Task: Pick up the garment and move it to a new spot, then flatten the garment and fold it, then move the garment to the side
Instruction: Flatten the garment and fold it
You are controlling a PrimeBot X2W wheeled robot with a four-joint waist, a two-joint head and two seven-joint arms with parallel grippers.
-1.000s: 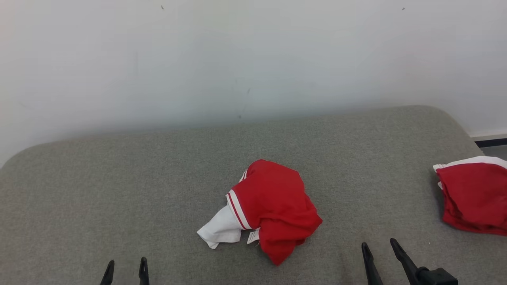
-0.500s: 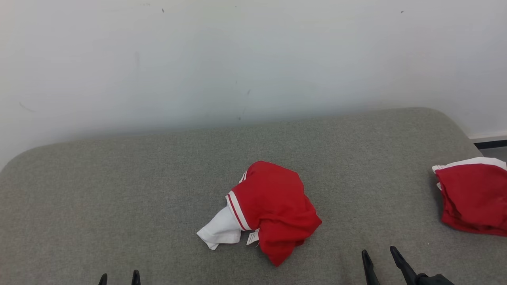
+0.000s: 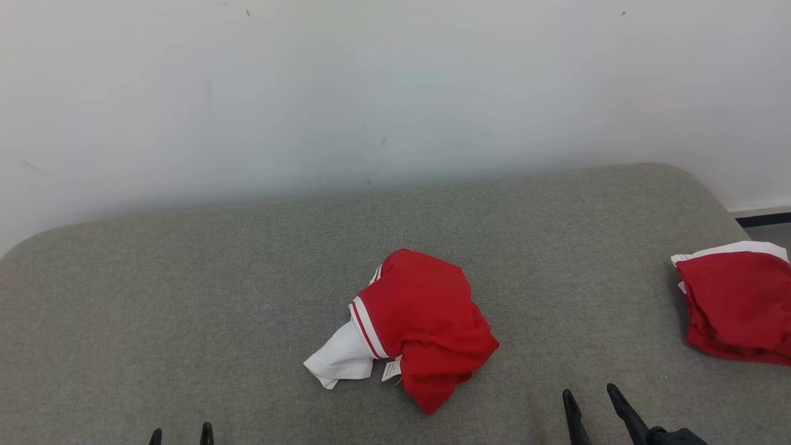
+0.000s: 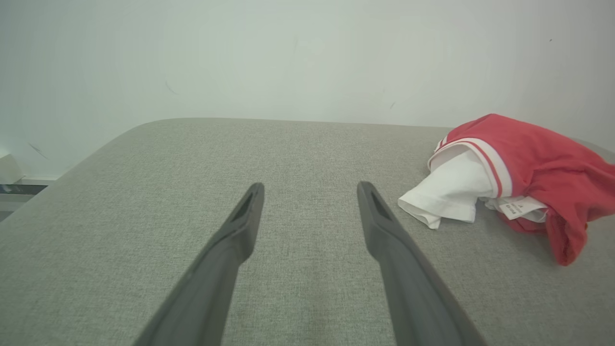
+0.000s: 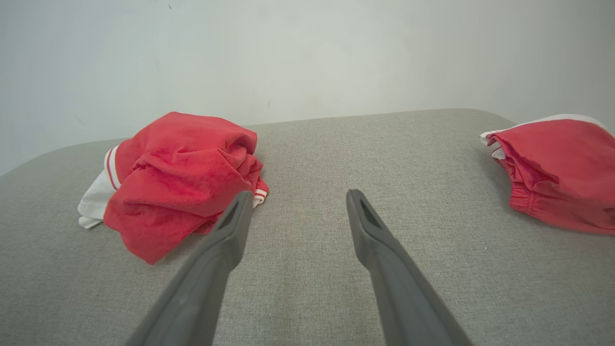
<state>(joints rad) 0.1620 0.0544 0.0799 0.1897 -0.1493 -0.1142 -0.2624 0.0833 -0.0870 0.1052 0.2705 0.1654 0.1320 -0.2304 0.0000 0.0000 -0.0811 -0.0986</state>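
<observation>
Red garment (image 3: 426,321) (crumpled) on grey cushion (image 3: 185,296), right hand (image 3: 588,390) spread wide

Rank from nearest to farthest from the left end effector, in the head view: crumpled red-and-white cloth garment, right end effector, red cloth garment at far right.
1. Crumpled red-and-white cloth garment, centre.
2. Right end effector, lower right.
3. Red cloth garment, far right edge.

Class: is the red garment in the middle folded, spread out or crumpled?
Crumpled: the middle garment lies in a bunched heap with deep creases, its white fabric poking out.
</observation>
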